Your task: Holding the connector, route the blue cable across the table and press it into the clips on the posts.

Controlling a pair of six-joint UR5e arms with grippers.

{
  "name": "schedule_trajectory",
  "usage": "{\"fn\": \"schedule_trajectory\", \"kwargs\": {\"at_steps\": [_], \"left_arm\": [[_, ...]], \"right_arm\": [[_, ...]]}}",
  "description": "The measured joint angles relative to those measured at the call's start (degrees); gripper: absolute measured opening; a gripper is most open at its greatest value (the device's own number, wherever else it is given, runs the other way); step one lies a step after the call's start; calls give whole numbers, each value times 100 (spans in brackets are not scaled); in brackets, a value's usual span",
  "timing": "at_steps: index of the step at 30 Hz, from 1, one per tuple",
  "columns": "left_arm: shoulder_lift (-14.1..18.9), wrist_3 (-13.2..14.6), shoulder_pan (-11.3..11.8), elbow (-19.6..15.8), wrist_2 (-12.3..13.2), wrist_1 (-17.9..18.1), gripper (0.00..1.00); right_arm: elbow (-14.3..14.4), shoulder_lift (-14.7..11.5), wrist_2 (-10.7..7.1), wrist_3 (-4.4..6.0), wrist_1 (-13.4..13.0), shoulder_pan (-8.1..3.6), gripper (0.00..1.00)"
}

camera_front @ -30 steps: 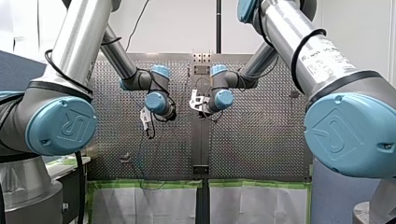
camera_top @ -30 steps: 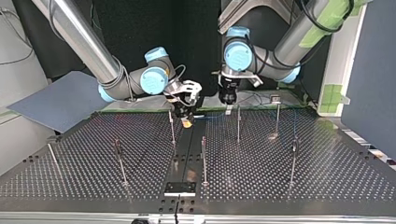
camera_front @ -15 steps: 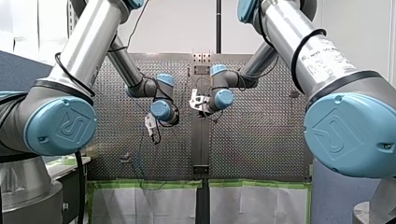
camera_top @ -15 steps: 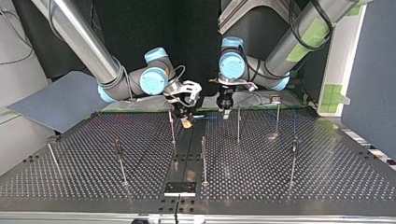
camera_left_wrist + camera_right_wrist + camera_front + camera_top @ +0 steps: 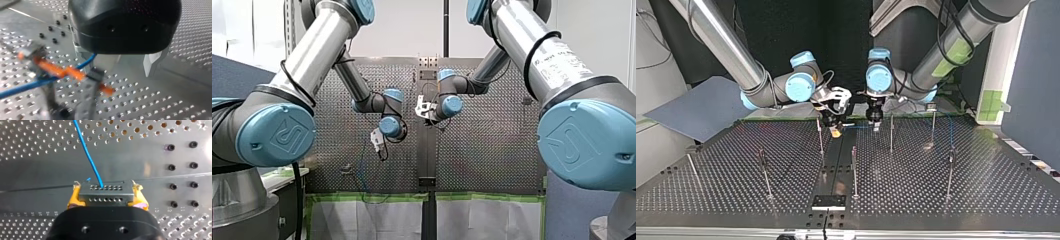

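Two arms meet at the far side of the perforated counter, near its middle in the top view. The right pincer has its yellow pads closed on either side of the metal connector and holds it just above the counter's bare centre strip. The blue cable leaves the connector's pierced face and runs straight ahead of the pincer, over the holed plate.

The left pincer hangs just beside it, its metal fingers set wide apart and gripping nothing. In the left wrist view the cable comes out from under the pincer's black body, close to one finger. Whether it touches that finger cannot be told. A blurred shape with orange streaks fills the space ahead of the left pincer, where the cable runs past.

In the top view a short blue length of cable spans the gap between the two pincers. They sit between two thin upright posts, one at either side, and more posts stand nearer the camera. The clips on the posts are too small to make out, and whether the cable sits in any of them cannot be told.
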Motion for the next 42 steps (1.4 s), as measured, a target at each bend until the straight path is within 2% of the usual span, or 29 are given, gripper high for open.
{"fn": "schedule_trajectory", "kwargs": {"at_steps": [5,11,12,13,14,15,16,17,18,19,20,21,22,30,37,42], "left_arm": [[-19,-20,35,63,-183,96,100],[-20,-28,19,68,-253,59,100],[-20,-26,12,69,-259,47,84],[-21,-24,4,69,-262,39,72],[-21,-22,-6,69,-260,30,72],[-21,-20,-12,70,-258,26,54],[-19,-19,-18,70,-255,23,43],[-19,-19,-23,70,-249,23,43],[-20,-21,-26,70,-241,24,25],[-20,-24,-27,70,-234,26,15],[-17,-27,-27,70,-225,28,15],[-15,-29,-25,70,-219,31,5],[-16,-34,-22,70,-212,33,0],[19,-181,-31,85,-221,29,0],[273,-194,-95,87,-224,-132,0],[540,-173,-133,84,-267,-377,0]], "right_arm": [[-1,0,-4,0,0,-8,0],[-1,-1,-5,0,0,-20,0],[-2,-1,-5,0,0,-23,0],[-2,-1,-5,0,0,-25,0],[-1,0,-5,-1,0,-27,0],[-1,0,-5,-2,0,-28,0],[-1,0,-5,-3,0,-28,0],[-1,-1,-5,-4,0,-29,0],[-1,-1,-5,-6,0,-29,0],[-1,-1,-5,-8,0,-29,0],[-1,-1,-5,-13,2,-28,0],[-1,-1,-7,-18,3,-27,0],[-1,-1,-8,-24,5,-26,0],[-1,-118,-17,-55,56,-27,0],[-2,-456,-19,-50,212,-44,0],[-2,-699,-22,-39,362,-47,0]]}}
